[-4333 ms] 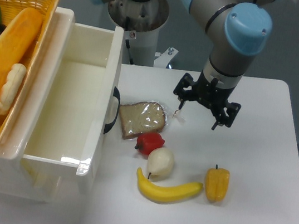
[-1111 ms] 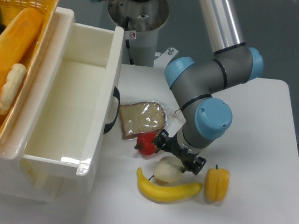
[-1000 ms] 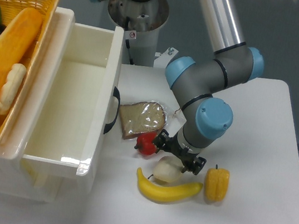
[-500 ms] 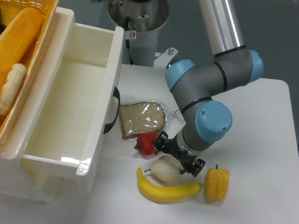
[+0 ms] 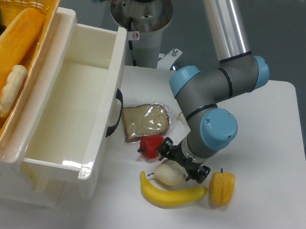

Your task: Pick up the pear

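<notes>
The gripper (image 5: 184,162) is open around the pear (image 5: 169,174) just above the banana (image 5: 171,196); the lift is not yet clearly done.

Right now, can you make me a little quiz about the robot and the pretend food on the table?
1. True or false: the gripper is down around the pear.
2. Which food lies just in front of the pear? A) banana B) bread slice C) yellow pepper
3. Fill in: the small red fruit sits between the pear and the ____.

Key: 1 true; 2 A; 3 bread slice.
</notes>
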Available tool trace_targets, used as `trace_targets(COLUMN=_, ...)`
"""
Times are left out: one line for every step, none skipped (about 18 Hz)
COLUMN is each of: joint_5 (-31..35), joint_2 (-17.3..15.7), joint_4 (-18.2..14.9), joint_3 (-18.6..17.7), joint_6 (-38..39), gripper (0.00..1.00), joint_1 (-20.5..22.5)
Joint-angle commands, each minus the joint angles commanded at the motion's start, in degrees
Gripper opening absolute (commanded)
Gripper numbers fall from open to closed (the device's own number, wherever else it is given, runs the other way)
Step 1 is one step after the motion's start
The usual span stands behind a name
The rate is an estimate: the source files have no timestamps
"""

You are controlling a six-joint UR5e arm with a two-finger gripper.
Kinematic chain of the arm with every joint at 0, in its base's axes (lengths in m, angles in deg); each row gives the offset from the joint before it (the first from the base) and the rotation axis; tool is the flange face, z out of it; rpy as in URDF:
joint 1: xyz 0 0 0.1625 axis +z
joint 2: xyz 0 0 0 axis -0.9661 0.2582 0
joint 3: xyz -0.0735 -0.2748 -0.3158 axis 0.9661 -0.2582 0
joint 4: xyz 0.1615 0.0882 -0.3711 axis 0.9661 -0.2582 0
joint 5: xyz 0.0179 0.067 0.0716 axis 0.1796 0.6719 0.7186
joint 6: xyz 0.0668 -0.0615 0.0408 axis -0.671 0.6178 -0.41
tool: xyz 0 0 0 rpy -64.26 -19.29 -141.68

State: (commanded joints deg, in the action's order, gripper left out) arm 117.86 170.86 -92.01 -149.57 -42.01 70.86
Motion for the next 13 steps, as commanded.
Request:
trace_targets(joint_5=0.00, joint_2=0.09, joint_4=0.09, joint_3=0.00, joint_6=0.00, gripper=1.00, joint_1=0.00)
trace_targets(joint_5=0.00, joint_2=0.09, joint_4=0.09, joint_3=0.09, joint_6=0.00, gripper=1.00, joint_1=0.09)
trace_targets(joint_5=0.00, joint_2=0.09, joint_4=0.09, joint_3=0.18, joint_6=-0.09, gripper=1.00, joint_1=0.00)
trace_targets(joint_5=0.00, joint_2=0.09, joint_4=0.00, joint_3=0.26, joint_6=-0.44, gripper=0.99, joint_1=0.09)
trace_targets(joint_5=0.00, joint_2=0.00, joint_4=0.00, joint_3=0.26, joint_6=-0.70, gripper=0.96, joint_1=0.09)
trace_targets(joint_5=0.00, joint_2=0.00, joint_4=0.00, joint_3=0.26, joint_6=-0.79, gripper=0.94, joint_1=0.09)
trace_targets(joint_5=0.00, joint_2=-0.09, joint_4=0.00, joint_3=0.26, joint_6=-0.88, gripper=0.89, joint_1=0.09)
trace_targets(joint_5=0.00, joint_2=-0.17, joint_4=-0.09, joint_3=0.26, joint_6=-0.88, gripper=0.84, joint_1=0.09)
trace_targets(joint_5=0.00, joint_2=-0.26, joint_4=-0.09, joint_3=0.26, joint_6=-0.88, gripper=0.77, joint_1=0.09)
trace_targets(joint_5=0.00, joint_2=-0.35, joint_4=-0.09, joint_3=0.26, joint_6=-0.88, gripper=0.70, joint_1=0.09)
trace_targets(joint_5=-0.09, joint_2=-0.44, joint_4=-0.09, joint_3=0.26, joint_6=-0.88, gripper=0.65, joint_1=0.17)
trace_targets(joint_5=0.00, joint_2=-0.44, joint_4=-0.17, joint_3=0.26, joint_6=-0.79, gripper=0.60, joint_1=0.17)
trace_targets(joint_5=0.00, joint_2=-0.52, joint_4=-0.18, joint_3=0.26, joint_6=-0.70, gripper=0.57, joint_1=0.09)
